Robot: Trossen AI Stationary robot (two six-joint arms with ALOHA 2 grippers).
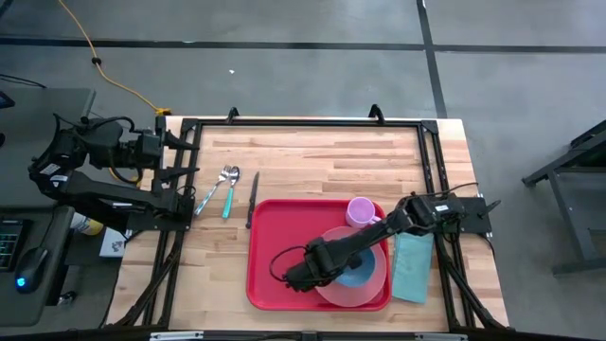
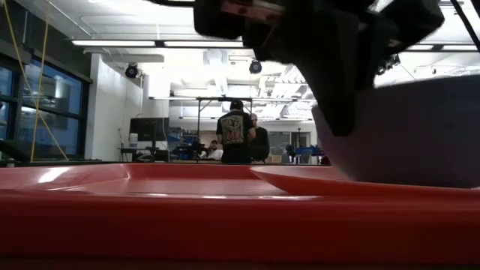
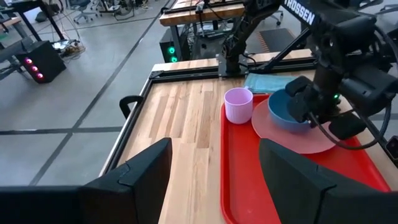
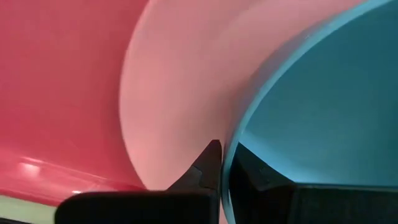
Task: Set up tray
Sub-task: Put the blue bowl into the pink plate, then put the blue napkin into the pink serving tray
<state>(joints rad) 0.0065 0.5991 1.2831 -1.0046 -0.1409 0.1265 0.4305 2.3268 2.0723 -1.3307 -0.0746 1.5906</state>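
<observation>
right gripper [image 1: 327,268] pinches blue bowl [image 1: 358,273] rim (on pink plate [image 1: 327,288]); over tray [image 1: 279,237]

Grey floor [image 1: 284,24], ceiling striplights [image 2: 112,43], perhaps windows [image 2: 45,112].

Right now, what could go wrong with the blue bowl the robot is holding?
The right gripper pinches only the rim of the blue bowl, so the bowl might tip or slip. The bowl sits on the pink plate, which could slide across the red tray. The lilac cup stands beside the arm and might get bumped.
</observation>
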